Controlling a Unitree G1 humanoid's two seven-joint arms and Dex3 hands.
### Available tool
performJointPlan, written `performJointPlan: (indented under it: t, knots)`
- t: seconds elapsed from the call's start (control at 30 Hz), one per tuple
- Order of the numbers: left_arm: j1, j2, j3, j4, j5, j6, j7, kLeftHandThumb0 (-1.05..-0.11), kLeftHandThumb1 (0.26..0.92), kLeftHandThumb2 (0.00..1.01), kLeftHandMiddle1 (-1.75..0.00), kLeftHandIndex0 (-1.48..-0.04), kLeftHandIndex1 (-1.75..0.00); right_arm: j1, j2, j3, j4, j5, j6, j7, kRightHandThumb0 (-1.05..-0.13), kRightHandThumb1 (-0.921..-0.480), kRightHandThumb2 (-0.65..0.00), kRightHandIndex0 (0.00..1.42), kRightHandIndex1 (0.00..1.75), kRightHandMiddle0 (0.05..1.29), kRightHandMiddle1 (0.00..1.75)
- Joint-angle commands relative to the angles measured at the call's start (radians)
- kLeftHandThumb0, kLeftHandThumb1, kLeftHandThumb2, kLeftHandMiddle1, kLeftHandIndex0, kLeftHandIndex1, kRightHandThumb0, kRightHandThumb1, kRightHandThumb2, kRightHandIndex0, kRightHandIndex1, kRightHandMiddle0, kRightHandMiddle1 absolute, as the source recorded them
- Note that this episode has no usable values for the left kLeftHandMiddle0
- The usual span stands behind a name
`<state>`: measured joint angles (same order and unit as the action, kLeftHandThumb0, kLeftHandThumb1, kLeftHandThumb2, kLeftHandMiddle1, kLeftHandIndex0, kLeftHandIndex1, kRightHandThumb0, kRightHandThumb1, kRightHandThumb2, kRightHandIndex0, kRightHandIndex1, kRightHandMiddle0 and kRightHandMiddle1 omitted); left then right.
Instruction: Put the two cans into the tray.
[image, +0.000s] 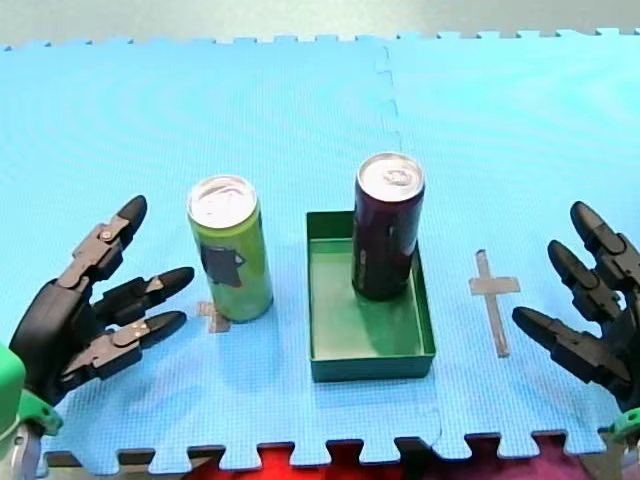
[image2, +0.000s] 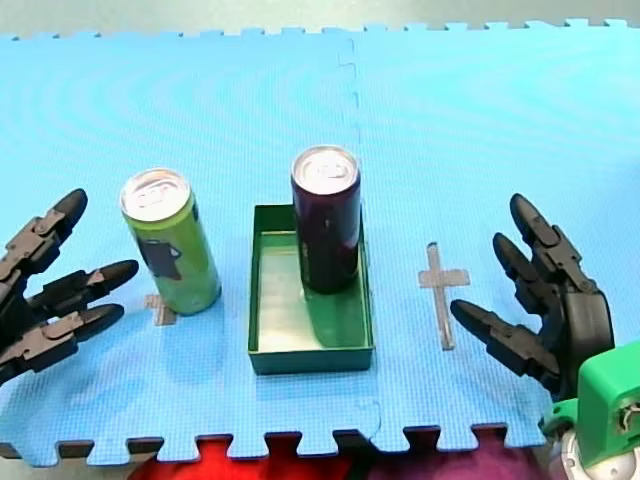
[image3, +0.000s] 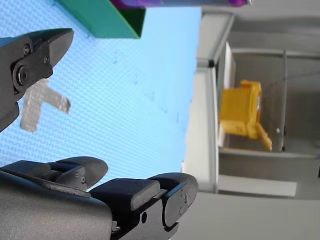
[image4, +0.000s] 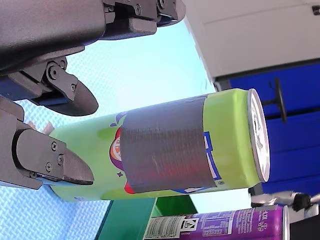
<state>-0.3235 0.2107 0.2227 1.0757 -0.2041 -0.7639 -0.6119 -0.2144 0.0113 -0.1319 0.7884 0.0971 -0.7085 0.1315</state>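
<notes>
A green tray (image: 371, 355) sits on the blue foam mat. A dark purple can (image: 387, 228) stands upright inside it, at the tray's far end. A light green can (image: 231, 249) with grey tape around it stands upright on the mat just left of the tray, on a grey tape mark. My left hand (image: 105, 305) is at the lower left, a short way left of the green can and not touching it. The second wrist view shows the green can (image4: 170, 145) close in front of the fingers (image4: 55, 162). My right hand (image: 590, 305) is at the lower right, apart from the tray.
A grey tape cross (image: 493, 298) lies on the mat between the tray and my right hand. The mat's jagged front edge (image: 330, 452) runs along the bottom. A yellow object (image3: 245, 115) stands in the background of the first wrist view.
</notes>
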Motion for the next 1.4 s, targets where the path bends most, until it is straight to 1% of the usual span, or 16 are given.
performJointPlan:
  t: [0.0, 0.17, 0.37, 0.53, 0.7, 0.83, 0.93, 1.03, 1.2, 1.27, 1.37]
  knots:
    - [-0.005, 0.005, 0.003, -0.005, -0.009, 0.011, -0.012, -1.048, 0.755, 0.00, 0.00, -0.06, 0.00, -0.001, -0.001, -0.001, -0.003, 0.001, 0.002, -0.004, -0.716, -0.683, 0.000, 0.43, 0.00, 0.37, 0.00]
    - [-0.003, 0.004, 0.011, -0.016, -0.029, 0.037, -0.050, -1.048, 0.721, 0.00, 0.00, -0.06, 0.00, -0.001, 0.001, -0.002, -0.001, 0.002, -0.002, -0.006, -0.715, -0.681, 0.000, 0.43, 0.00, 0.37, 0.00]
    - [0.004, 0.005, 0.012, -0.032, -0.034, 0.051, -0.061, -1.048, 0.695, 0.00, 0.00, -0.07, 0.00, -0.002, 0.001, -0.004, 0.002, 0.006, -0.004, -0.005, -0.714, -0.680, 0.000, 0.43, 0.00, 0.37, 0.00]
    - [0.013, 0.010, 0.007, -0.048, -0.029, 0.061, -0.062, -1.032, 0.672, 0.00, 0.00, -0.07, 0.00, 0.002, 0.002, -0.005, -0.002, 0.008, -0.004, -0.004, -0.715, -0.679, 0.000, 0.43, 0.00, 0.38, 0.00]
    - [0.017, 0.020, 0.000, -0.051, -0.028, 0.078, -0.086, -1.021, 0.664, 0.00, 0.00, -0.07, 0.00, -0.005, 0.004, -0.006, 0.009, 0.008, -0.003, -0.006, -0.717, -0.679, 0.000, 0.43, 0.00, 0.38, 0.00]
    - [0.018, 0.026, 0.001, -0.054, -0.030, 0.082, -0.111, -1.027, 0.664, 0.00, 0.00, -0.07, 0.00, -0.007, 0.004, -0.007, 0.009, 0.008, -0.003, -0.005, -0.719, -0.680, 0.000, 0.43, 0.00, 0.38, 0.00]
    - [0.018, 0.035, -0.004, -0.047, -0.020, 0.062, -0.126, -1.040, 0.666, 0.00, 0.00, -0.07, 0.00, -0.004, 0.004, -0.006, 0.002, 0.008, -0.002, -0.006, -0.719, -0.680, 0.000, 0.43, 0.00, 0.38, 0.00]
    - [0.016, 0.045, -0.008, -0.038, -0.013, 0.040, -0.139, -1.047, 0.671, 0.00, 0.00, -0.07, 0.00, 0.004, 0.005, -0.006, -0.006, 0.008, -0.003, -0.007, -0.719, -0.682, -0.001, 0.43, 0.00, 0.38, 0.00]
    - [0.016, 0.049, -0.004, -0.030, -0.015, 0.029, -0.142, -1.048, 0.680, 0.01, 0.00, -0.07, 0.00, 0.016, 0.007, -0.006, -0.018, 0.007, -0.003, -0.010, -0.723, -0.683, -0.001, 0.43, 0.00, 0.37, 0.00]
    - [0.017, 0.047, -0.002, -0.029, -0.013, 0.021, -0.132, -1.048, 0.684, 0.01, 0.00, -0.08, 0.00, 0.019, 0.007, -0.007, -0.021, 0.008, -0.003, -0.010, -0.725, -0.683, -0.001, 0.43, 0.00, 0.37, 0.00]
    - [0.021, 0.040, -0.004, -0.027, 0.013, -0.013, -0.062, -1.048, 0.691, 0.01, 0.00, -0.08, 0.00, 0.022, 0.006, -0.007, -0.023, 0.009, -0.001, -0.009, -0.729, -0.683, 0.000, 0.43, 0.00, 0.37, 0.00]
